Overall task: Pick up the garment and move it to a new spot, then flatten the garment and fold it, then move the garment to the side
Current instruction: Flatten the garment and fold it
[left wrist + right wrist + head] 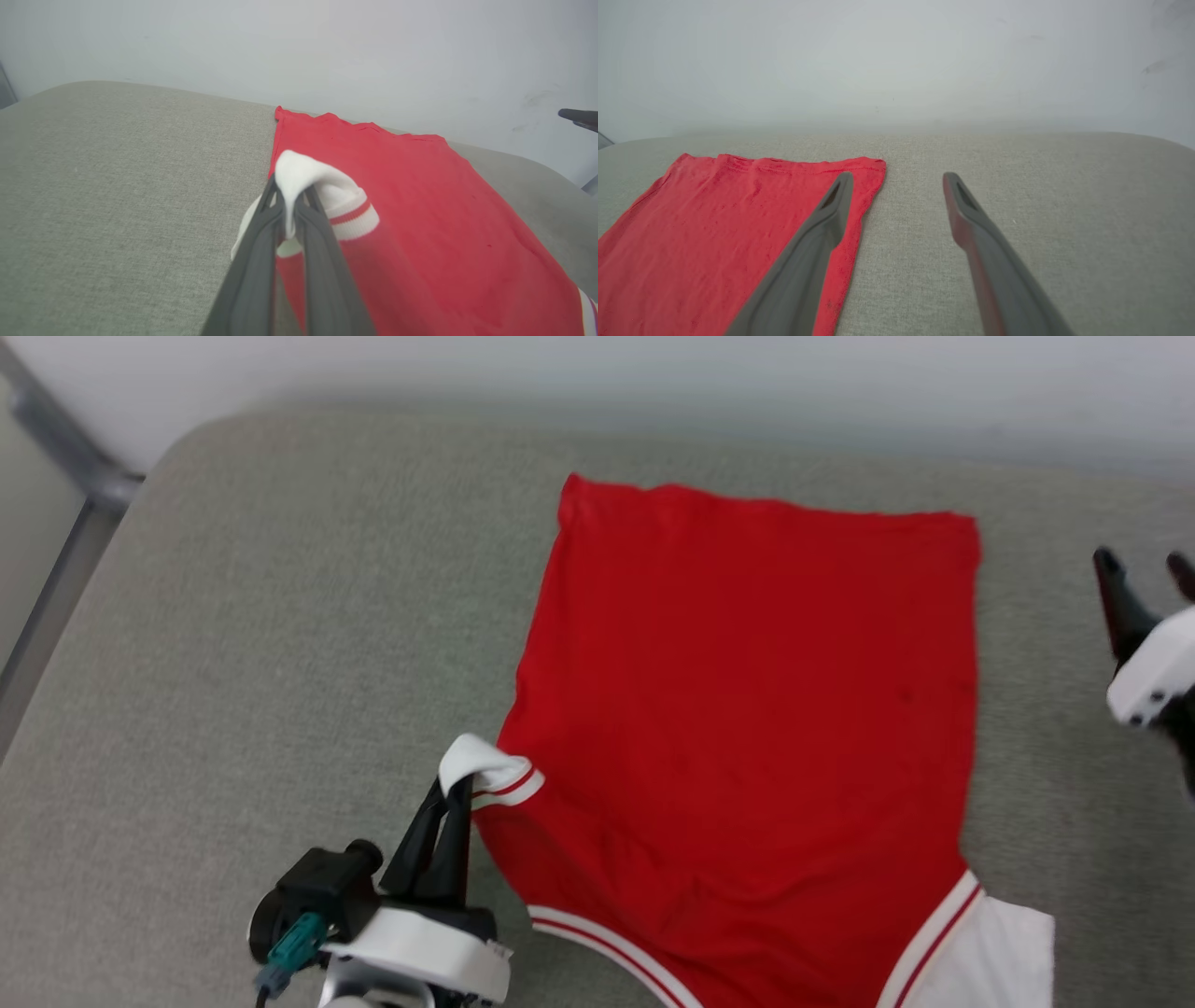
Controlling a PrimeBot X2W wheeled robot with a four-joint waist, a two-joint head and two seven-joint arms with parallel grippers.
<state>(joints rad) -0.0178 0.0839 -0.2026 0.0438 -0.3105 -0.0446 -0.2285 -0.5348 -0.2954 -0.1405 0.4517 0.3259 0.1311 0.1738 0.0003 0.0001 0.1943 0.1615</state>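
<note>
Gripping the garment [747, 709] by its white sleeve [481, 767], my left tool [457, 786] is clenched; the red body lies spread on the grey cushion [280, 616], my right tool [1144, 565] released beside it.

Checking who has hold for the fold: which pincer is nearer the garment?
Left. The left pincer is shut on the garment's white sleeve; the right pincer is open, apart from it, off its right edge.

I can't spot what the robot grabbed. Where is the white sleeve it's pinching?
In the head view, the white sleeve sits low and left of centre, at the garment's left edge, pinched in the left gripper over the grey cushion.
</note>
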